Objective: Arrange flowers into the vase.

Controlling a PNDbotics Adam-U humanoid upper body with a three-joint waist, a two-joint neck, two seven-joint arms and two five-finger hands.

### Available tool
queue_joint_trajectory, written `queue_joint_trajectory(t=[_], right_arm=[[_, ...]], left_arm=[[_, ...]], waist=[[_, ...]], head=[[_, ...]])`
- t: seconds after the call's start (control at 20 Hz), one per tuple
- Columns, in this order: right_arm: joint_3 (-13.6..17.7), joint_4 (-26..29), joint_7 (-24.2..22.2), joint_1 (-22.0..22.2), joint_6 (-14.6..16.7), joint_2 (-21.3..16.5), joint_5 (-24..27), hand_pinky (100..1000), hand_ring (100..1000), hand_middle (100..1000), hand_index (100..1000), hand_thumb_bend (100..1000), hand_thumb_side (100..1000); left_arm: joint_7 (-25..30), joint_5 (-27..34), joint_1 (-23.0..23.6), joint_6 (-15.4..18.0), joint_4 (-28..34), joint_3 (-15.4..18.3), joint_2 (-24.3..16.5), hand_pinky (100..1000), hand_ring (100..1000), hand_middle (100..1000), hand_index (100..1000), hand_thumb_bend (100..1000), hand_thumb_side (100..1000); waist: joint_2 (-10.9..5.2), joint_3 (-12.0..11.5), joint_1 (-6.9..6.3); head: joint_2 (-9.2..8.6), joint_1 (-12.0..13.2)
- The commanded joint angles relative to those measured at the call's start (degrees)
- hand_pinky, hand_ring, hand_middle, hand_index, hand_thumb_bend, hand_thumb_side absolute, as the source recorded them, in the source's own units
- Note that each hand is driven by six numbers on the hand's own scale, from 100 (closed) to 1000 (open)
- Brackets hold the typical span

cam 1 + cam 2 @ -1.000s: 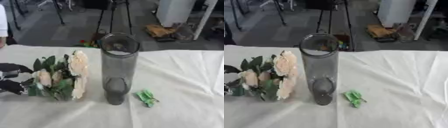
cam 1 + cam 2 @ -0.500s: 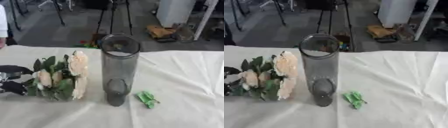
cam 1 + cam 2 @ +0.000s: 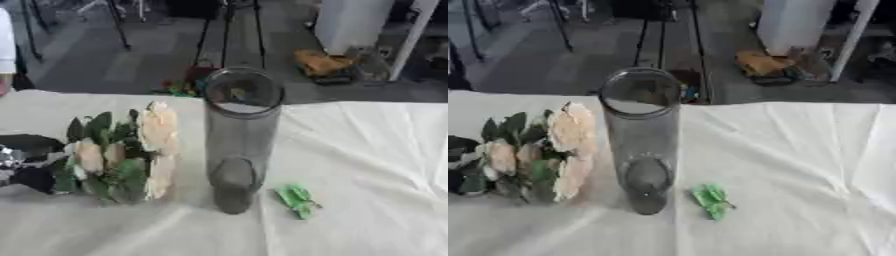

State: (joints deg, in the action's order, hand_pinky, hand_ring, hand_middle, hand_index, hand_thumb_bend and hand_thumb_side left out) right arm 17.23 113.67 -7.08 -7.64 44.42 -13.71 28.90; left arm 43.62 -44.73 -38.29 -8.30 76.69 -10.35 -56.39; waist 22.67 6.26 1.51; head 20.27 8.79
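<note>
Left hand [image 3: 26, 162] open round the stem end of the flowers [image 3: 122, 152], bunch low just left of the upright vase [image 3: 241, 140] (empty, wide mouth). Risk: wide blooms catch the rim and tip it. Right hand unseen.

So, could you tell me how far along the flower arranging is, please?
Nothing is done yet: the vase stands upright and empty on the cloth. In hand: nothing yet; the left hand is open round the bouquet, which is left of the vase. Left: lifting the flowers and setting them in. A green scrap lies right of the vase.
</note>
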Motion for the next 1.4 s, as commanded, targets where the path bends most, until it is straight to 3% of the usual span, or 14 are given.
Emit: queue_joint_trajectory(t=[0.05,0.35,0.6,1.2,1.4], right_arm=[[0.1,0.9,-0.3,-0.2,0.1,-0.4,0.4,748,695,493,865,100,823],[0.1,0.9,-0.4,-0.1,0.1,-0.2,0.2,750,697,493,866,100,822],[0.2,0.9,-0.4,-0.1,0.0,-0.1,0.1,752,698,492,867,100,823],[0.3,0.9,-0.6,0.1,-0.5,0.3,-0.1,758,700,489,870,100,825],[0.2,0.9,-0.7,0.1,-0.6,0.4,0.0,759,700,488,870,100,825]], left_arm=[[0.0,-0.4,-0.9,0.5,-0.6,0.5,-1.2,877,976,951,1000,417,718],[-2.4,0.3,-1.0,0.9,-0.8,0.4,-0.9,751,794,803,935,393,678],[-3.4,0.1,-0.9,1.1,-1.4,0.0,-0.8,680,717,724,837,395,656],[-7.3,-0.9,-0.4,1.6,-2.3,-0.8,0.1,620,634,623,710,356,556],[-10.8,-0.4,-0.1,1.4,-2.2,-0.9,0.2,614,624,628,719,344,539]], waist=[[-0.88,0.0,-0.04],[-0.83,0.0,0.05],[-0.81,0.2,-0.05],[-0.62,0.2,0.01],[-0.65,0.1,0.06]], head=[[-0.83,0.2],[-0.78,0.3],[-0.85,0.4],[-0.75,0.2],[-0.72,0.1]])
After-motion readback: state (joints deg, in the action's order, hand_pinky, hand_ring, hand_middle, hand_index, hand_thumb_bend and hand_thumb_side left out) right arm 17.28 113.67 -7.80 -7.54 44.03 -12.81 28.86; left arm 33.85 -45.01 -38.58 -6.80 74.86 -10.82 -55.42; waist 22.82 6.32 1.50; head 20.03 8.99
